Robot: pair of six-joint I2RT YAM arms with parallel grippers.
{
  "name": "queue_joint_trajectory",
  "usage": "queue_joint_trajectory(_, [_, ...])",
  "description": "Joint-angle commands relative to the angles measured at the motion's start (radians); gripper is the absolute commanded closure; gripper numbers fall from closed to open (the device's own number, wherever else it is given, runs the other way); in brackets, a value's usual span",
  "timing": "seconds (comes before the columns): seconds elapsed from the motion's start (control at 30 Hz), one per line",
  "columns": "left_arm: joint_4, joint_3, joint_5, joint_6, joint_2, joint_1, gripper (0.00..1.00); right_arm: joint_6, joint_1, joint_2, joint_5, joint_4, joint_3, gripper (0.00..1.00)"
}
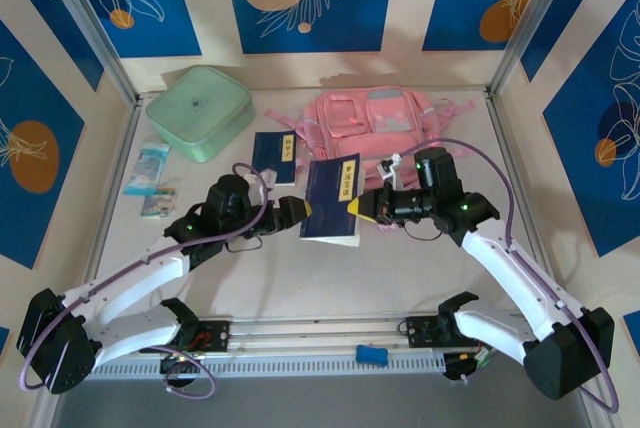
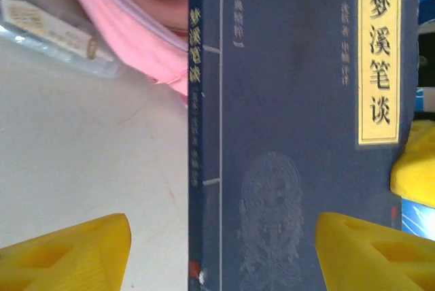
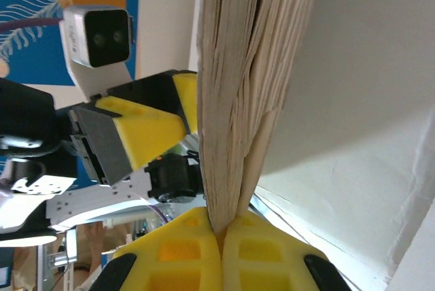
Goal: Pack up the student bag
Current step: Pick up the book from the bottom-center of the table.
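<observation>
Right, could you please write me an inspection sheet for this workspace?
Surface: white table, no spills seen.
Job's things: pink student bag at the back; blue book held in front of it.
Clutter: mint case, smaller blue book and small packets left of the bag.
Hands: right hand shut on the blue book's pages; left hand open beside it.
Cables: purple cables along both arms.
Surroundings: blue patterned wall panels, metal frame.
</observation>
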Motion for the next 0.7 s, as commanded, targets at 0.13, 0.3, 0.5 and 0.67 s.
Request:
queue_joint_trajectory(0.13, [0.111,0.059,0.085,-0.008,0.044,0.004,0.28,0.013,-0.030,0.024,-0.144,0.162,0.021,1.00])
queue_joint_trajectory(0.3, [0.196,0.053,0.116,-0.041,0.042,0.005,0.34,0.019,-0.026,0.054,-0.142,0.228,-0.038,1.00])
queue_joint_trajectory(0.5, [0.230,0.055,0.117,-0.042,0.030,0.005,0.48,-0.034,-0.033,0.088,-0.144,0.215,-0.043,1.00])
queue_joint_trajectory(0.67, [0.287,0.055,0.128,-0.063,0.048,0.004,0.70,-0.064,-0.036,0.102,-0.143,0.185,-0.031,0.91])
